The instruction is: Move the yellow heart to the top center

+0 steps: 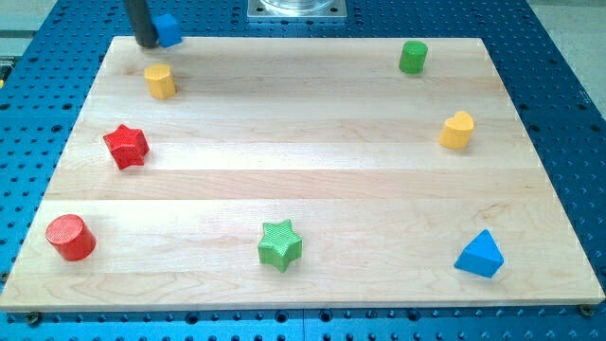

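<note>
1. Yellow plastic, by the look of it, is what the yellow heart [456, 130] is made of; it is sitting near the view's right edge of the wooden board [303, 189], about a third of the way down, standing well apart from every other block.
2. It is looking small, rigid and light, so I am judging that it will be sliding easily on the smooth wood and turning if it is pushed off-centre.
3. There is nothing here to take hold with: my tip [147, 43] is a bare rod end, grasping nothing, and it is resting at the view's top left corner, just beside the blue block [168, 29]; whether it is touching that block I cannot tell.
4. The best contact point, in my judgement, is lying on the heart's lower right flank, so that a push is carrying it up and toward the view's left, to the top centre.
5. The heart's lobes and notch are making an uneven face, so a flat side is promising steadier contact than the notch.
6. The green cylinder [413, 57] is standing near the top edge, between the heart and the goal, and is risking a collision.
7. The yellow cylinder [160, 81], red star [125, 146], red cylinder [70, 237], green star [279, 245] and blue pyramid [480, 255] are lying clear of that path.
</note>
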Controlling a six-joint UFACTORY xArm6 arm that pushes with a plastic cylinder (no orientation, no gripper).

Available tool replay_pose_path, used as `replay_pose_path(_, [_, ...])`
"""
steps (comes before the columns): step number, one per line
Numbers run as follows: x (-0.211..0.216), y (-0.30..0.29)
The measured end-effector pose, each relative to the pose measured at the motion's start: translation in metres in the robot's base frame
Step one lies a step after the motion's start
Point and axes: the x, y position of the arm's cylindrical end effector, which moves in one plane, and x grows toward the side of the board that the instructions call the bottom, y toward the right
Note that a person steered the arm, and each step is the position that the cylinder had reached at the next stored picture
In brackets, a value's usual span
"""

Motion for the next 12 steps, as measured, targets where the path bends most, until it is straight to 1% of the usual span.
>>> replay_pose_path(1, [-0.001,-0.012])
replay_pose_path(2, [-0.001,-0.012])
replay_pose_path(3, [0.000,0.009])
replay_pose_path(4, [0.047,0.027])
replay_pose_path(5, [0.099,0.072])
replay_pose_path(6, [0.139,0.077])
replay_pose_path(7, [0.107,0.043])
replay_pose_path(8, [0.078,0.038])
replay_pose_path(9, [0.111,0.117])
replay_pose_path(10, [0.155,0.248])
replay_pose_path(11, [0.159,0.409])
replay_pose_path(12, [0.168,0.534])
